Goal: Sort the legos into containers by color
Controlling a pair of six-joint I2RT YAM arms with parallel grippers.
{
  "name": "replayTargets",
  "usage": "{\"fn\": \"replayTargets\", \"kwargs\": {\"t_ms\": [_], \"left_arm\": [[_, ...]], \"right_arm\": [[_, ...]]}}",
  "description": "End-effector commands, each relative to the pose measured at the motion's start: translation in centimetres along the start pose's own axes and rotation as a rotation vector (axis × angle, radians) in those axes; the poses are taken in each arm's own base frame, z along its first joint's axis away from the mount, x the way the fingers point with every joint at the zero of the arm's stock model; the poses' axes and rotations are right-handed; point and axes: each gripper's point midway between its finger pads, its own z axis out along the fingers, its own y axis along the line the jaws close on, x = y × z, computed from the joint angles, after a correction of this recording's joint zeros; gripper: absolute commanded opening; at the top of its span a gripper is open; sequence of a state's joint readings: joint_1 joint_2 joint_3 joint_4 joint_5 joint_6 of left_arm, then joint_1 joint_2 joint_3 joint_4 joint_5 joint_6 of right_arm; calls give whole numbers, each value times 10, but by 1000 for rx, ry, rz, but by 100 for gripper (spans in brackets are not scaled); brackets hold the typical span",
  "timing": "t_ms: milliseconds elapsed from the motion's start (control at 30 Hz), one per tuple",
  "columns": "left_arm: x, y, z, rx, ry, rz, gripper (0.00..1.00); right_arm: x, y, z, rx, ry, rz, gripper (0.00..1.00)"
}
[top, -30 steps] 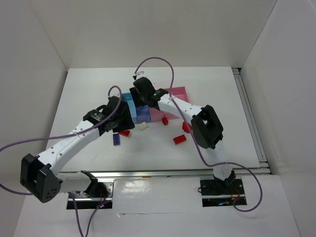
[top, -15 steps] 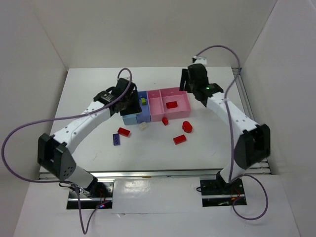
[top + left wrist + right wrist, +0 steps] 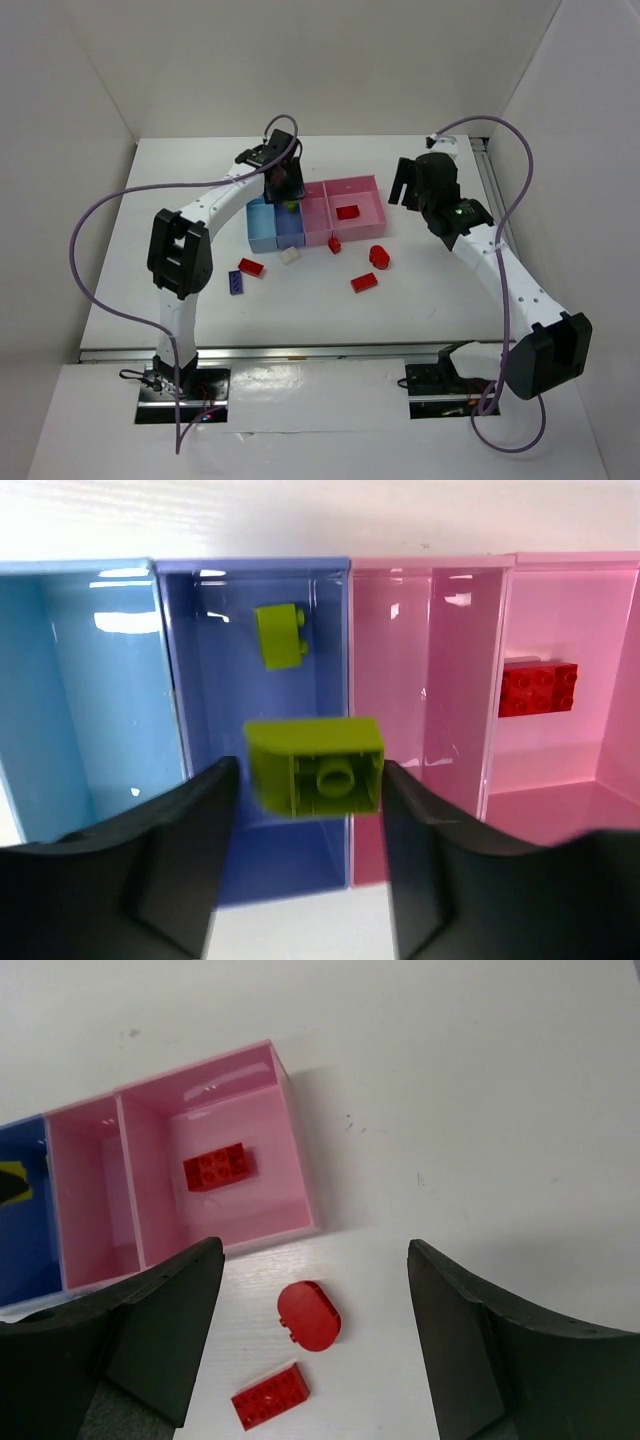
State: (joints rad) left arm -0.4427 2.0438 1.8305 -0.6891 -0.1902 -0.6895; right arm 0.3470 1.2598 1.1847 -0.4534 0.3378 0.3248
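Your left gripper (image 3: 310, 780) straddles a green lego (image 3: 315, 765) over the periwinkle bin (image 3: 200, 680), pinch uncertain, so drop it; right gripper (image 3: 312, 1255), spread, takes a red lego (image 3: 270, 1395) next.

We have the left arm (image 3: 215, 205) folded up at the elbow and reaching forward and inward, wrist pitched down. The left gripper (image 3: 308, 772) has its jaws part-way apart with a green lego (image 3: 330, 748) sitting between the fingers (image 3: 190, 830), and we can't tell whether they clamp it. We have the right arm (image 3: 500, 265) stretched long from its elbow at the near right, forward and inward, and the right gripper (image 3: 315, 1260) has its jaws spread wide with nothing between them.
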Motion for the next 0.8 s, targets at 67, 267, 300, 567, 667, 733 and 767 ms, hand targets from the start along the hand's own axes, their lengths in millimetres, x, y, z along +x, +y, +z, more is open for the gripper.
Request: {"fn": "replayTargets", "kwargs": {"t_ms": [67, 267, 300, 567, 667, 733, 767], "left_arm": [[-15, -6, -7, 28, -8, 3, 79], [-11, 8, -23, 5, -34, 2, 77], [-11, 8, -27, 8, -39, 1, 77], [-9, 13, -100, 67, -142, 12, 74], [-3, 21, -120, 74, -175, 11, 74], [5, 31, -137, 85, -191, 16, 74], [5, 32, -142, 95, -206, 13, 74]], "right_arm": [[24, -8, -14, -20, 53, 30, 82], [60, -9, -8, -33, 127, 52, 83], [71, -6, -7, -47, 148, 41, 83], [142, 27, 1, -121, 300, 15, 79], [171, 37, 1, -127, 365, -4, 83], [189, 40, -1, -128, 403, 12, 84], [193, 43, -1, -124, 416, 23, 84]]}}
